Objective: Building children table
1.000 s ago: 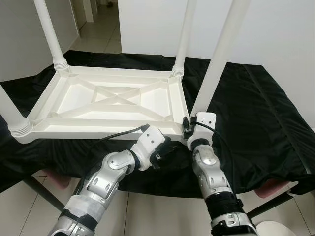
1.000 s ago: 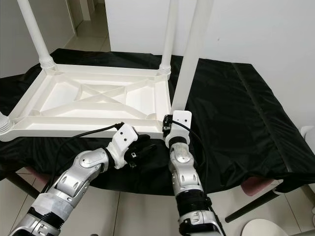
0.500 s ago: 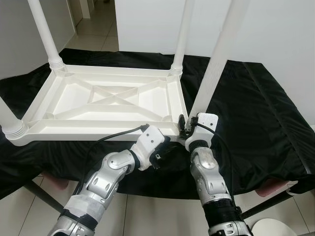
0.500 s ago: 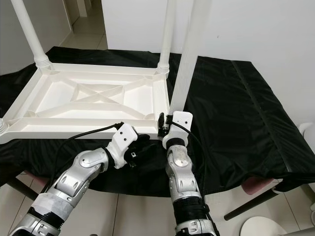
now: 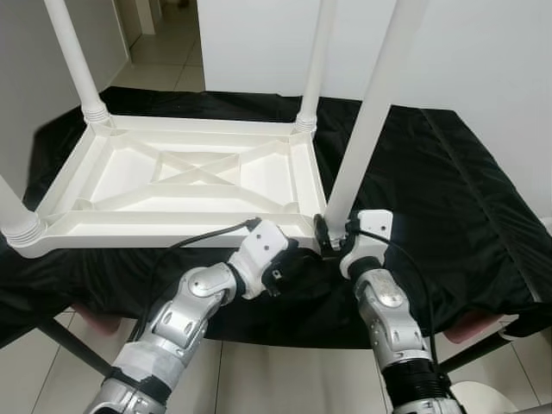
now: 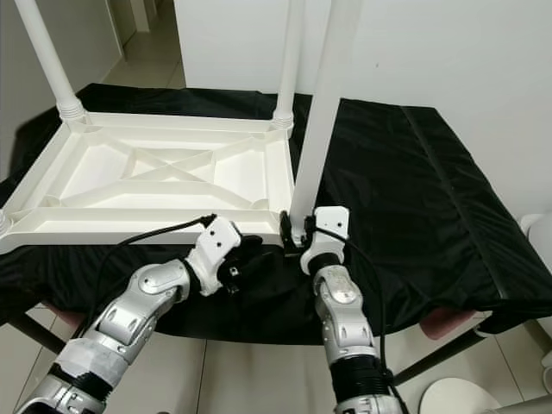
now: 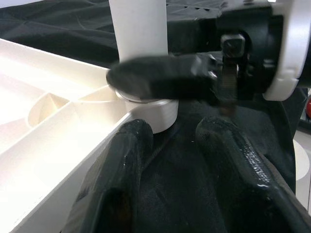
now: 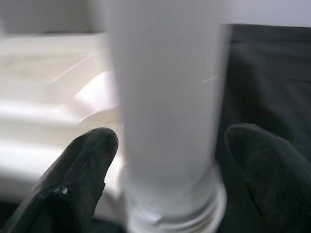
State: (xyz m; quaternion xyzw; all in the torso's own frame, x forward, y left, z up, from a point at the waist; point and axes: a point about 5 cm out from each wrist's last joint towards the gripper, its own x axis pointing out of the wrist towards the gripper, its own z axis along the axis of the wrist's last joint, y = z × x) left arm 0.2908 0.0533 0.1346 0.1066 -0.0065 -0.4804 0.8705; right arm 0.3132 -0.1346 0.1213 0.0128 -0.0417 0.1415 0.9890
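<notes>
Looking down from my head, the white kids' table point(image 5: 198, 177) is lying upside down on a black cloth point(image 5: 431, 181) spread over a bigger table, and its legs poke up at the corners. My right gripper point(image 5: 332, 235) is at the near right corner with its fingers either side of the base of the near right leg point(image 5: 366, 112), which leans a bit to the right as it goes up. My left gripper point(image 5: 289, 263) sits just beside it, tucked low against the table's near edge above the cloth, with its black cable point(image 5: 194, 241) looping across that edge. Tiled floor point(image 5: 164, 52) and a doorway are off behind, white wall on the right. From my left wrist, my two fingers point(image 7: 121, 179) are spread apart with nothing between them, held above the cloth just short of the corner socket point(image 7: 150, 109), and the right gripper's finger point(image 7: 160, 80) cuts across the leg in front. From my right wrist, the leg point(image 8: 165, 97) is blurry and huge, and a finger point(image 8: 80, 179) sits on each side of it; can't tell if they actually squeeze it.
</notes>
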